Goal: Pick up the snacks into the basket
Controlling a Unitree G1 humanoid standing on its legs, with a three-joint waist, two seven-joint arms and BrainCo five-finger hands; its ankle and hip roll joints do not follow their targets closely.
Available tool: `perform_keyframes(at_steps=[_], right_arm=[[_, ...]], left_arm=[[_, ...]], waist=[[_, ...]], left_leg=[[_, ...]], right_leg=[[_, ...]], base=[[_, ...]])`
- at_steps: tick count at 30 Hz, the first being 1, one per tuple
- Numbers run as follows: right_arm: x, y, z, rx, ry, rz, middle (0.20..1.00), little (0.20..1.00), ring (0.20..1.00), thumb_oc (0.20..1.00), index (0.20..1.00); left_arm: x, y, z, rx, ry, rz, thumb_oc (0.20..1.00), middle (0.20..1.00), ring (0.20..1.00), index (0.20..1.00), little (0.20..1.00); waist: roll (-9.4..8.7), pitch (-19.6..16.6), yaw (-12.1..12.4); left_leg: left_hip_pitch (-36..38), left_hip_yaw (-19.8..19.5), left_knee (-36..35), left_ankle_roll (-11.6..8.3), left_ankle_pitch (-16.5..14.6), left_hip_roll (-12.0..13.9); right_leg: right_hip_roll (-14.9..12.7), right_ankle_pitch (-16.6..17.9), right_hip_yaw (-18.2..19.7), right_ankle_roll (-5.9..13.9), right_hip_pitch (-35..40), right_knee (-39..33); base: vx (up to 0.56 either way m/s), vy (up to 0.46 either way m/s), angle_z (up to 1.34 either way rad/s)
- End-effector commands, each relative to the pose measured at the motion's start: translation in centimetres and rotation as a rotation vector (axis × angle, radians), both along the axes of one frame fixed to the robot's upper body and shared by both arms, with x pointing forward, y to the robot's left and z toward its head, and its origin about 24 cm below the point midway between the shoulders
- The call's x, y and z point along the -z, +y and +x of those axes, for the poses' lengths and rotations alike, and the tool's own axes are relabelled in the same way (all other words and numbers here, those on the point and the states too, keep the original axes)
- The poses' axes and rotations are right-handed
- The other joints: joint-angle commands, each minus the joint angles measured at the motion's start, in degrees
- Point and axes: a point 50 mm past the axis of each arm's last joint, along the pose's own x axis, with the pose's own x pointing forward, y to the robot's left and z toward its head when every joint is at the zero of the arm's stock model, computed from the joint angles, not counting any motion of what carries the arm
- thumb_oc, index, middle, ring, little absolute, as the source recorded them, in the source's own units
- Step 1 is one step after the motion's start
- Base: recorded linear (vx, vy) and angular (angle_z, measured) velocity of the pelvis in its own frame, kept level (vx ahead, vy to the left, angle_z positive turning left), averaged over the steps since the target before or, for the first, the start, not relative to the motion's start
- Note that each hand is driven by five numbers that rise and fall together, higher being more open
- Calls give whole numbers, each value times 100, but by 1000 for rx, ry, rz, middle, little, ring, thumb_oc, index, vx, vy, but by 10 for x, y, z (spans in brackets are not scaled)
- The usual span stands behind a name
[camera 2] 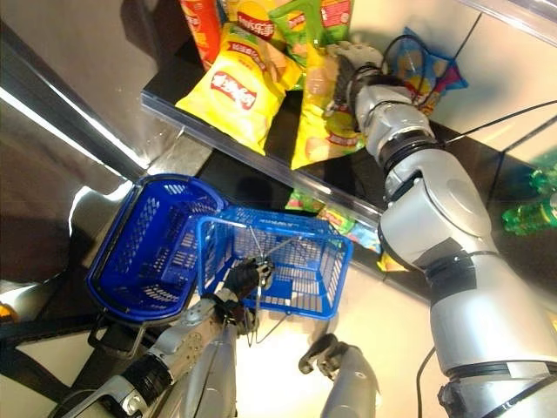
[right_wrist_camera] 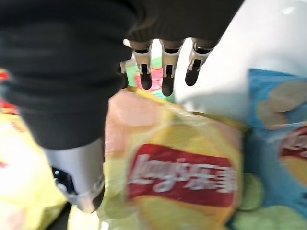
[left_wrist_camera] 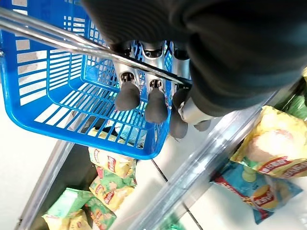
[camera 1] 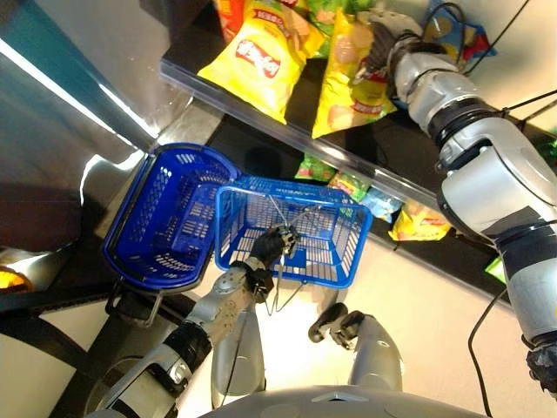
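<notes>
While the left hand curled its fingers around the thin metal handle of the blue plastic mesh basket, the right hand hovered over a yellow-green crisp bag. Its fingers were spread, gripping nothing.

Right hand at yellow-green snack bag; left hand grips basket handle.

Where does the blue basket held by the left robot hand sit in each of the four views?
Left eye view: basket at centre, left robot hand curled on its wire handle.
Right eye view: basket just below centre.
Left wrist view: basket on the left side, handle under the fingers.
Right wrist view: a yellow chip bag below the right robot hand.
Shared landmark: that chip bag on the shelf.
</notes>
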Motion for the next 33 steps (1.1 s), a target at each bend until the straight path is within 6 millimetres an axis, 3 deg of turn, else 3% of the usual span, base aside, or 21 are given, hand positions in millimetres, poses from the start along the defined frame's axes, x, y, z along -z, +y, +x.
perform_keyframes(at_steps=[1,2,6,11,13,15,18,19,20,21,33], right_arm=[[-56,-22,-14,97,-112,-27,1000,1000,1000,1000,1000],[-53,-35,-16,144,-92,-30,1000,1000,1000,1000,1000],[-52,-47,-18,174,-88,-16,1000,1000,1000,1000,1000],[-56,-49,-19,156,-118,42,1000,1000,1000,1000,1000],[-62,-43,-20,120,-146,82,837,837,837,837,837],[-61,-40,-19,97,-150,111,598,598,598,598,598],[-62,-34,-18,65,-165,148,533,533,533,533,533],[-62,-32,-18,60,-165,148,539,539,539,539,539],[-61,-31,-17,54,-166,150,937,937,937,937,937],[-61,-30,-17,51,-169,155,1000,1000,1000,1000,1000],[-75,-16,-20,0,-243,133,1000,1000,1000,1000,1000]], left_arm=[[-10,-17,-15,130,-39,-54,200,200,200,200,200],[-7,-15,-16,135,-30,-46,200,200,200,200,200],[-7,-14,-17,143,-26,-45,200,200,200,200,200],[-7,-14,-16,133,-25,-50,200,200,200,200,200],[-9,-14,-14,123,-29,-56,200,200,200,200,200],[-8,-14,-14,116,-28,-58,200,200,200,200,200],[-9,-13,-14,111,-30,-61,200,200,200,200,200],[-9,-13,-14,108,-31,-62,200,200,200,200,200],[-9,-13,-14,107,-29,-63,200,200,200,200,200],[-9,-13,-14,107,-31,-63,200,200,200,200,200],[-13,-14,-10,103,-58,-46,200,200,200,200,200]], waist=[[-55,-105,247],[-46,-115,274],[-34,-125,303],[-16,-132,295],[-14,-113,278],[-14,-105,265],[1,-80,256],[10,-74,256],[18,-71,254],[26,-68,253],[55,-22,279]], left_leg=[[539,-135,-449,-711,90,350],[561,-151,-501,-706,101,330],[571,-174,-504,-693,106,308],[560,-187,-488,-682,96,304],[554,-172,-497,-677,97,297],[553,-167,-500,-672,95,289],[553,-165,-509,-667,98,279],[547,-166,-504,-666,101,273],[542,-168,-502,-663,100,269],[535,-170,-505,-663,104,268],[484,-219,-605,-665,177,202]], right_leg=[[-309,1268,118,845,-71,-286],[-305,1274,108,853,-65,-296],[-320,1280,94,857,-56,-304],[-331,1303,125,876,-79,-287],[-333,1319,163,884,-97,-282],[-336,1317,164,876,-98,-278],[-336,1335,164,872,-104,-296],[-340,1336,166,871,-112,-296],[-346,1338,168,868,-124,-287],[-345,1339,177,870,-134,-284],[-343,1357,187,887,-187,-304]], base=[[17,-15,21],[17,-15,19],[5,-2,3],[0,0,0],[0,0,0],[0,0,0],[0,0,0],[0,0,0],[0,0,0],[0,0,0],[0,0,0]])
